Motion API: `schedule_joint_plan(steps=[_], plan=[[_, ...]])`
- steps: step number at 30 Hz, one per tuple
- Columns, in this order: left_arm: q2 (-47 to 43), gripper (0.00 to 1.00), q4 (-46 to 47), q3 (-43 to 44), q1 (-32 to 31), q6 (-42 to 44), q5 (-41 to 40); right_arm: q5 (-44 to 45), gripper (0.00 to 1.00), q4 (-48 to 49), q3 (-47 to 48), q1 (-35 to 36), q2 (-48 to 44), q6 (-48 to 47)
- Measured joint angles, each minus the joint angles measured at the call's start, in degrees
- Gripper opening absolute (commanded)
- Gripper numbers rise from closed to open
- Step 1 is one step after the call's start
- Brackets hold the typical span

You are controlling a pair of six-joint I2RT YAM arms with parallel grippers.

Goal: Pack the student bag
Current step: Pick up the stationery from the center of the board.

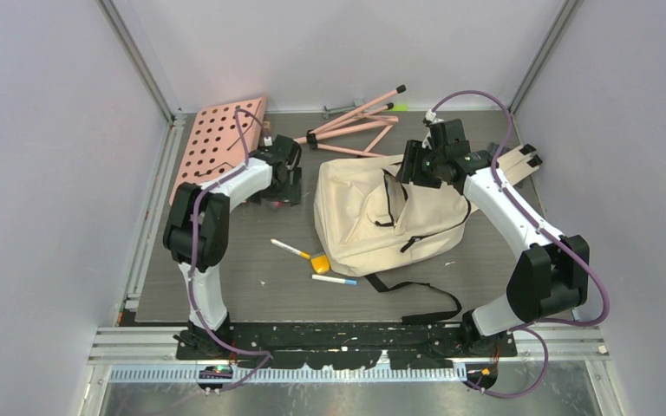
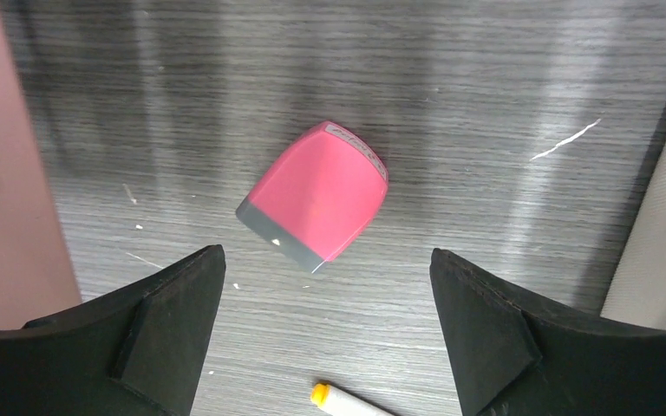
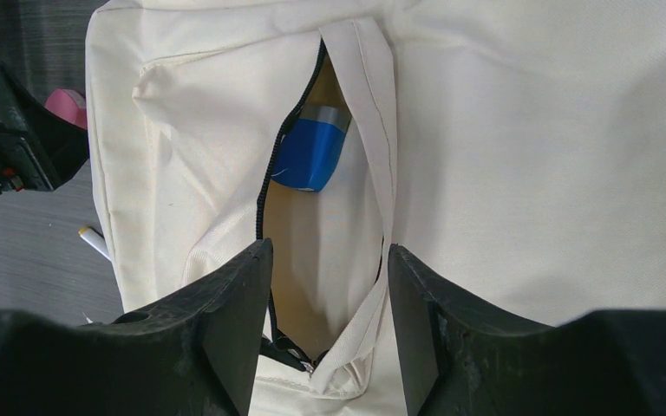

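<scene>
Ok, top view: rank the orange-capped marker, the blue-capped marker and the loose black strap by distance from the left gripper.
1. Orange-capped marker, near side of left gripper.
2. Blue-capped marker, farther toward the bases.
3. Black strap, farthest right.

The bag (image 1: pixel 373 217) lies on the table (image 1: pixel 225 286), a stand (image 1: pixel 351 126) behind it, a board (image 1: pixel 217 143) far left, pens (image 1: pixel 334 279) near its front-left corner, and a block (image 3: pixel 312 152) in its pocket.

Bright even light, soft shadows, pale glare streaks on the table (image 2: pixel 503 78), mostly sharp
</scene>
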Motion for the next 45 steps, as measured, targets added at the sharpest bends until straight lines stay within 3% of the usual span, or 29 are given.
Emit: schedule_joint_plan(steps=[16,24,32,38,45], plan=[[4.24,0.87,1.11,1.86,0.07,1.36,2.03,-0.46,0.58,0.0,0.0,0.0,0.0,0.0],[6.71,0.76,0.92,5.22,0.04,3.3,2.14,-0.92,0.57,0.02,0.0,0.0,0.0,0.0],[7.43,0.58,0.94,6.1,0.0,4.09,2.16,-1.51,0.57,0.02,0.0,0.0,0.0,0.0],[4.9,0.52,2.89,2.21,0.0,3.8,2.36,-1.53,0.56,0.02,0.0,0.0,0.0,-0.04],[-2.32,0.52,3.85,-4.57,-0.79,5.27,6.08,-2.43,0.6,-1.68,3.5,0.0,0.59,-0.5]])
